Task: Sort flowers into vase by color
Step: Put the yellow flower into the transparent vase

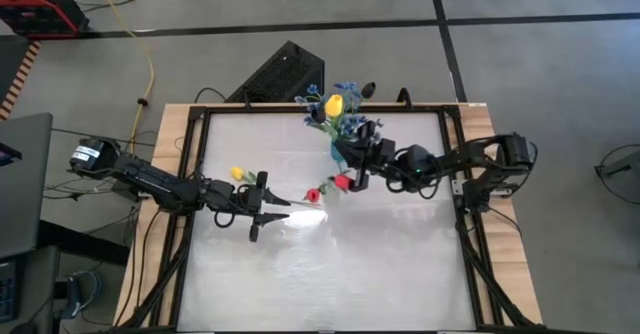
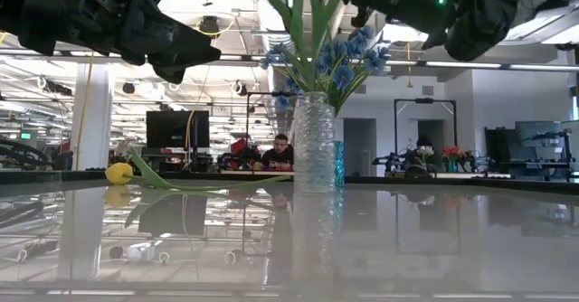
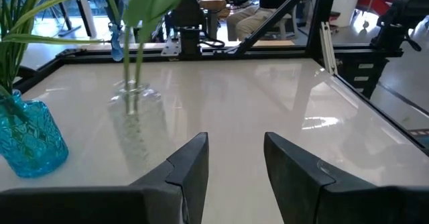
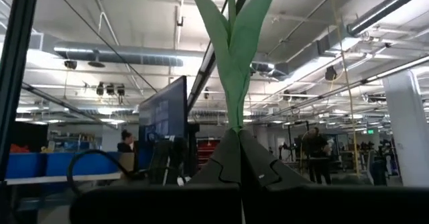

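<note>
1. The right gripper, near the table's far edge, pinches a yellow tulip by its stem, fingers pressed together on it, leaves upright in its wrist view.
2. The step in hand looks like carrying that tulip to a vase; next comes lowering the stem into the clear vase or the blue vase beside it.
3. The left gripper hangs spread and empty at mid-table, a yellow tulip lying nearby.
4. The tulip's bloom is cut off in the low view; a red flower is hard to make out.

Beyond my glossy white tabletop with its wooden border, I see a yellow cable snaking over the grey floor, a red box at the corner — and a seated person behind monitors.
</note>
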`<state>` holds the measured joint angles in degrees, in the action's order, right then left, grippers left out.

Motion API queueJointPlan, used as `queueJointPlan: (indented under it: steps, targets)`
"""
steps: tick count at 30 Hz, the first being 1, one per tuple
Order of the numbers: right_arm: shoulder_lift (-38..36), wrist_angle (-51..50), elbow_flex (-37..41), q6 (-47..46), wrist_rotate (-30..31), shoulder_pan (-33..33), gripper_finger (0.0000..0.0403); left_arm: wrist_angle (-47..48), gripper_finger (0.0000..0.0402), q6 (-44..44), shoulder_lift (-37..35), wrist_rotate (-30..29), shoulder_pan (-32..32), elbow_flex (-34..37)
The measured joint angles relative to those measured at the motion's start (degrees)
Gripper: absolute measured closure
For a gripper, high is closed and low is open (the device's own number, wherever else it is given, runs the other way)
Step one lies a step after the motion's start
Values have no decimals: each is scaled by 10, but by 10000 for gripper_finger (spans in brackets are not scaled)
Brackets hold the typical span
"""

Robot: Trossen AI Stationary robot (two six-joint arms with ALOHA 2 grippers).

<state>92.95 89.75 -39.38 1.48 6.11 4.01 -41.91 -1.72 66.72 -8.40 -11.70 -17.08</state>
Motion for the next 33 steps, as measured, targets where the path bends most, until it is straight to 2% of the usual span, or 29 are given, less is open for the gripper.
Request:
queueJointPlan:
  steps: [11,19,25,33]
  targets:
    - [-1,-2,-2,20,0,-3,388,11,269,-3,0,0,0,0]
    - [-81,-97,-2,22,-2,-8,388,32,269,-22,0,0,0,0]
    - [-124,-127,-2,75,12,-10,388,41,269,-35,0,0,0,0]
    - [-88,-106,-33,111,13,15,388,41,269,-37,0,0,0,0]
